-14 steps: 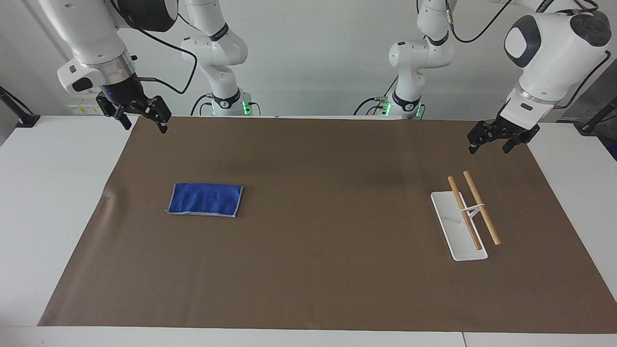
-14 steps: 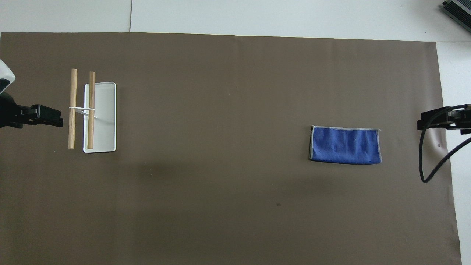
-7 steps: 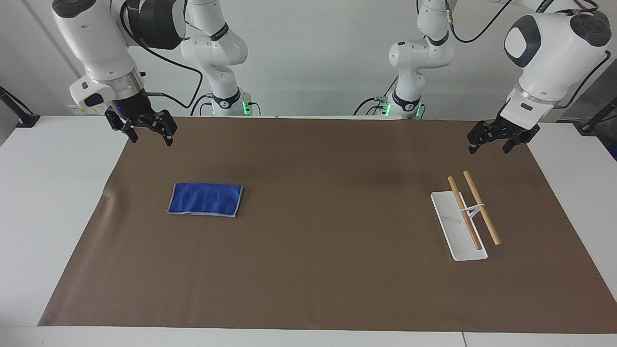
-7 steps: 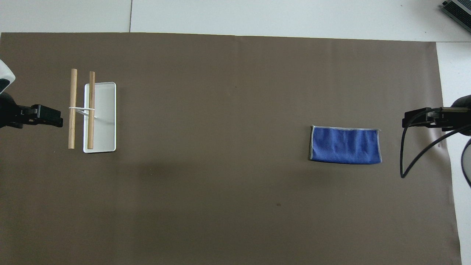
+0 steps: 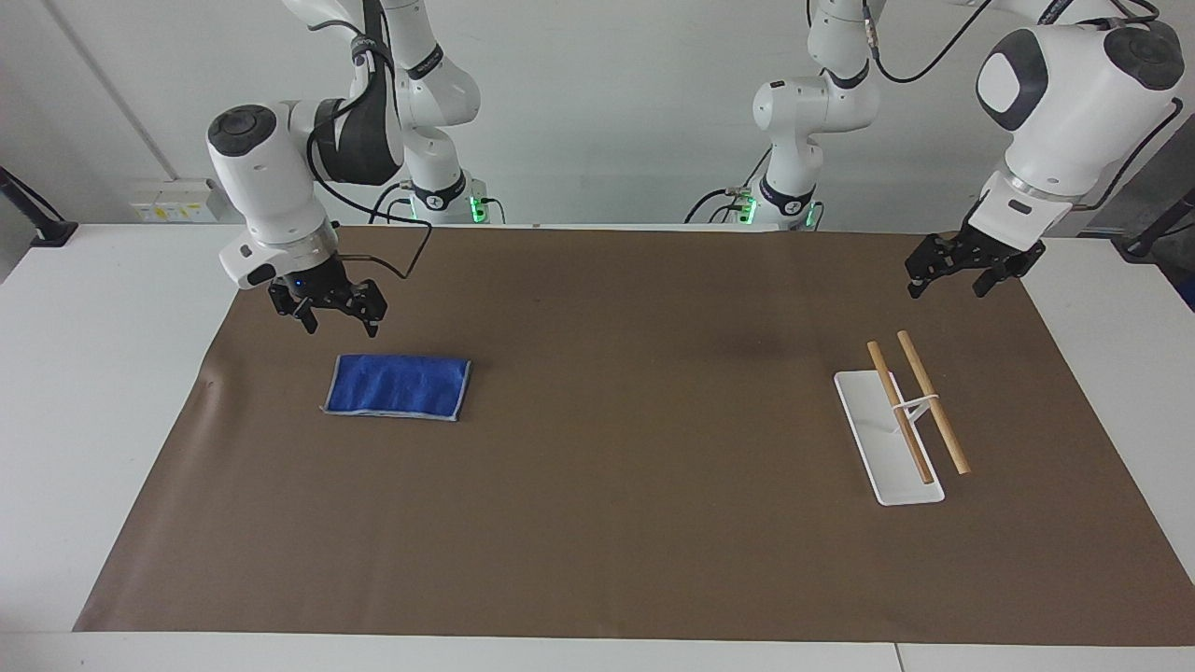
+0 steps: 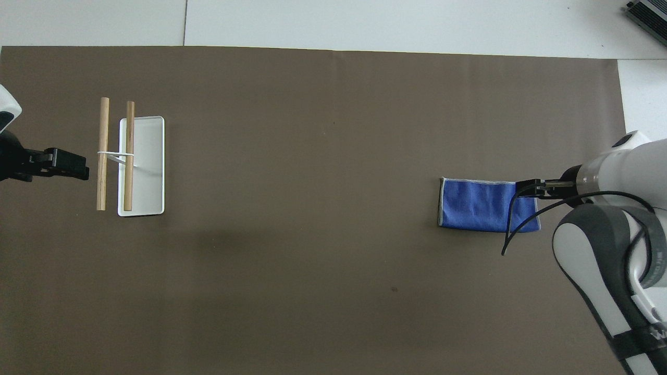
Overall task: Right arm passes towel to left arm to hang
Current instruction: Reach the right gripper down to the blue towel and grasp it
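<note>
My right gripper (image 5: 331, 322) hangs with its fingers (image 5: 372, 327) spread wide and nothing between them, above the mat (image 5: 597, 523), just short of the towel (image 5: 397, 385); from overhead the tips already cover the towel's end toward my own side of the table. The towel lies flat and folded below and a little ahead of these fingers, untouched, with its pale edging showing along the rim. My cable (image 6: 513, 224) loops down from the wrist across that same corner. My left gripper (image 5: 962, 271) waits, likewise open and empty, well apart at its own end of the table, over the mat's edge just short of the rack (image 5: 901, 420), a white tray with two wooden bars. The risks, as I judge them: if I come down on the folded edge, I may pinch only the top layer and the towel would unfold and hang long when lifted, leaving the left gripper a poor place to take hold. If I press flat onto the cloth, the fingers could push it along the smooth mat instead of closing on it. The slack cable might also drag the corner. I can read no brand, label or writing anywhere.
</note>
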You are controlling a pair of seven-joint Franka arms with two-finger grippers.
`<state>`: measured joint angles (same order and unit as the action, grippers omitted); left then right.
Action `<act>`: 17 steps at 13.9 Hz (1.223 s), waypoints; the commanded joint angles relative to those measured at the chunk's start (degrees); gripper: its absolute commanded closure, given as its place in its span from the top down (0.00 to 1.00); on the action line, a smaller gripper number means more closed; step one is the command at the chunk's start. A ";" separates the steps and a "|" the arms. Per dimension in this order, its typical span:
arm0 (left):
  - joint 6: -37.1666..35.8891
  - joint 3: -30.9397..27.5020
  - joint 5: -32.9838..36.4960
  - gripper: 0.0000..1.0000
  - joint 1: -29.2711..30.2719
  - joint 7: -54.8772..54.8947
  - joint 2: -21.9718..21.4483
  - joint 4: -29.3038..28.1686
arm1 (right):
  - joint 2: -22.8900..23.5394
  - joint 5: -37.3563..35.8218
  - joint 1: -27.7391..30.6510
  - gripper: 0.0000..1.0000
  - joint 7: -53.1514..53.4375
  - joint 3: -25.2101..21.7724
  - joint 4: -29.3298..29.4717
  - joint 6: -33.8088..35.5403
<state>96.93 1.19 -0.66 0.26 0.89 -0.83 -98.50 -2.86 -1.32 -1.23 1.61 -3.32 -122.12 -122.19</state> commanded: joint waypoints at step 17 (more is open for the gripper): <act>0.19 0.04 1.02 1.00 0.00 -0.02 -1.63 -1.69 | 10.15 0.97 1.05 1.00 -4.42 0.07 -12.09 -25.03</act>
<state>96.93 1.19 -0.66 0.26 0.89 -0.83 -98.51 7.54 -1.32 -0.99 -0.61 -3.58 -133.18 -145.53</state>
